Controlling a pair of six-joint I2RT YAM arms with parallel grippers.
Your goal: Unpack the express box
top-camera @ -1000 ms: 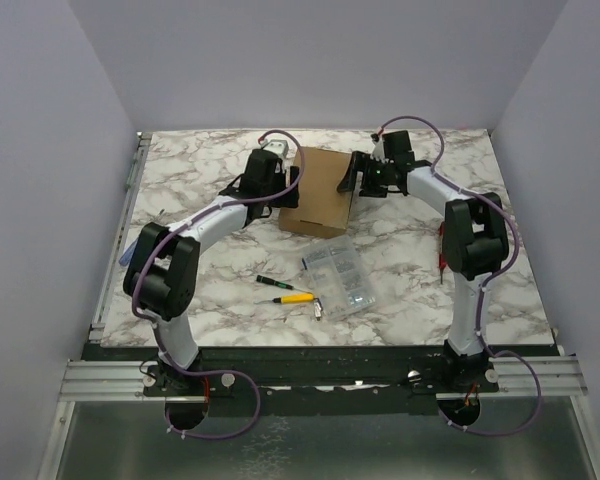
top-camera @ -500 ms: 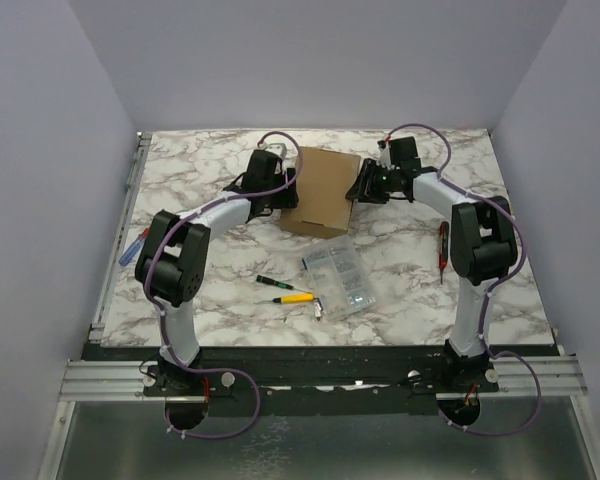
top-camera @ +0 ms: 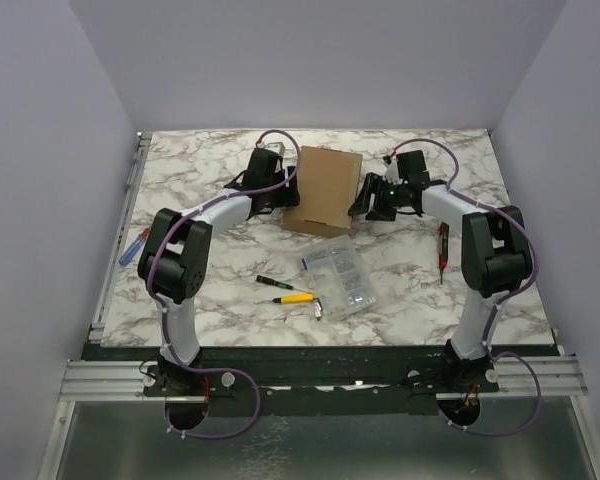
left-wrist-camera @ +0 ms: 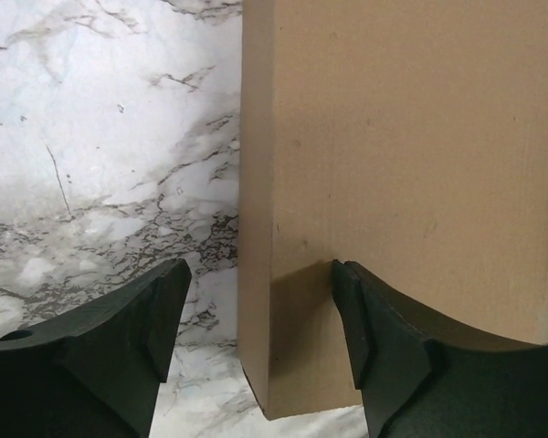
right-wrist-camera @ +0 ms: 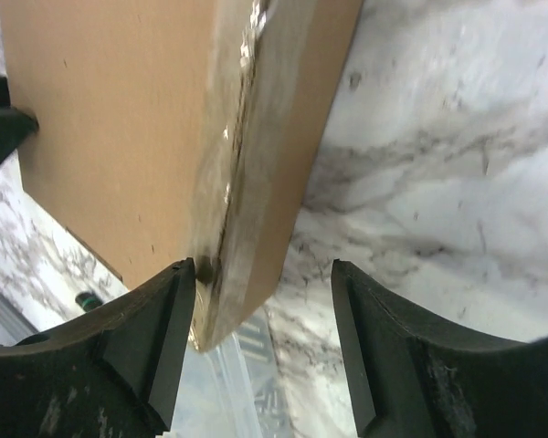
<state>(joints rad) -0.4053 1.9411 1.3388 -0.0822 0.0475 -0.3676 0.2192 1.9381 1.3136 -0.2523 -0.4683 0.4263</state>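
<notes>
**Free room and obstacles on the counter (top-camera: 180, 165).** The express box (top-camera: 322, 190) blocks the middle of the far half. The left fingers (left-wrist-camera: 119, 347) straddle its left edge and the right fingers (right-wrist-camera: 402, 365) its taped right edge. Each pair is parted, with one finger at the box top and the other over bare marble. A clear case (top-camera: 340, 278) lies just near of the box, with little room between them. A yellow-handled screwdriver (top-camera: 298, 297) and a dark screwdriver (top-camera: 270, 283) lie left of the case. A red-and-black screwdriver (top-camera: 442, 245) lies beside the right arm, and a blue-handled one at the left rim. Open marble shows at the far corners and near right. Walls (top-camera: 40, 150) close three sides.
</notes>
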